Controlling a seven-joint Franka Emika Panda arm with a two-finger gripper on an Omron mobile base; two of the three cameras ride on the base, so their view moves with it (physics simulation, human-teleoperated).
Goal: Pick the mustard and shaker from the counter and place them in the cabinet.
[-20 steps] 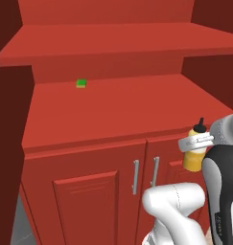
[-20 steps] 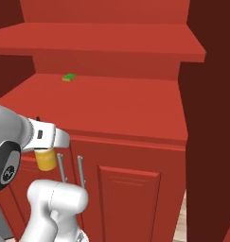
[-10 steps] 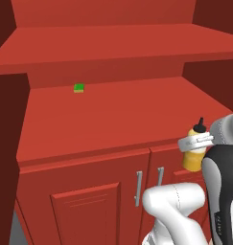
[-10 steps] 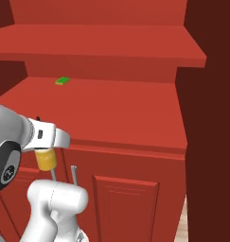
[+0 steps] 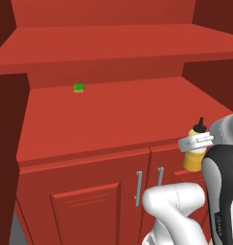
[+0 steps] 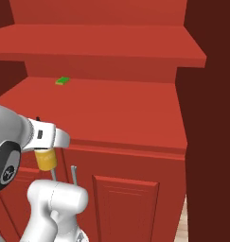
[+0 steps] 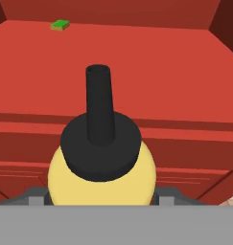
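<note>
My gripper [image 5: 197, 142] is shut on the mustard [image 5: 194, 156], a yellow squeeze bottle with a dark pointed cap. I hold it upright in the air, in front of the cabinet's lower doors and just below its broad red shelf [image 5: 113, 115]. In the right base view the mustard [image 6: 46, 159] hangs under the gripper [image 6: 44, 142] at the left. The hand view looks down on the cap and the mustard's yellow shoulder [image 7: 101, 167], with the gripper [image 7: 101, 197] around it. The shaker and the counter are out of view.
A tiny green block [image 5: 79, 88] lies at the back left of the shelf; the green block [image 6: 62, 81] sits under an upper shelf [image 6: 111, 45]. Two silver bar handles [image 5: 138, 188] mark the lower doors. Dark red panels flank the opening, on the left [image 5: 5, 143] and on the right [image 6: 211, 118].
The whole picture slid down a little between the earliest frames and half a second ago, so the camera moved; since then it holds still. The mustard stays gripped in the same place.
</note>
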